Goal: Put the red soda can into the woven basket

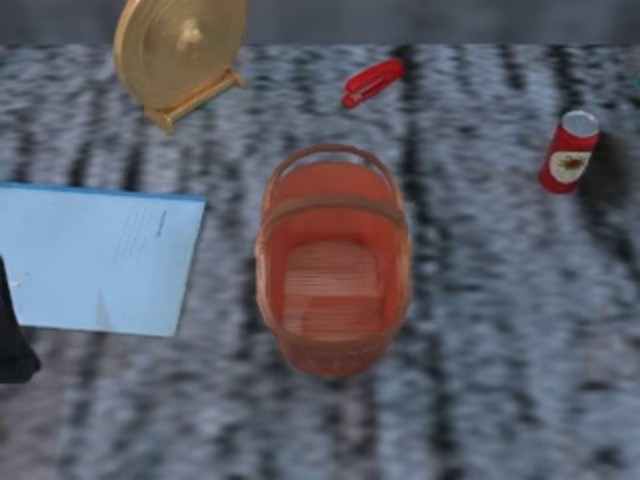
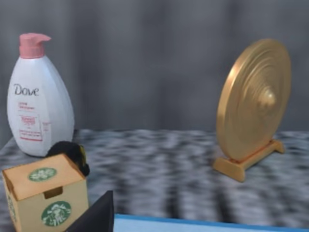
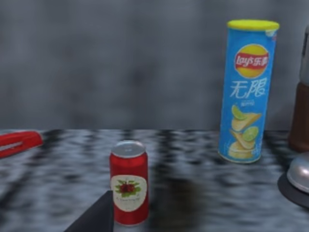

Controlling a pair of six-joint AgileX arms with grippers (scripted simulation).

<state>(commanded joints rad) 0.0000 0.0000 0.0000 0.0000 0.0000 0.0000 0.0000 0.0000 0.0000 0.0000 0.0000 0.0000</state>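
Red soda can point(image 1: 569, 152) stands upright, well right of the woven basket point(image 1: 333, 262) — ungrasped; either hand's state I cannot tell.

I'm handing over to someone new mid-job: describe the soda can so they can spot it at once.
Start at the basket in the middle of the table and look toward the top view's right edge. The can stands there upright and alone. It is a small red cylinder with a silver top and whitish label, unlike the flat red stapler beyond the basket.
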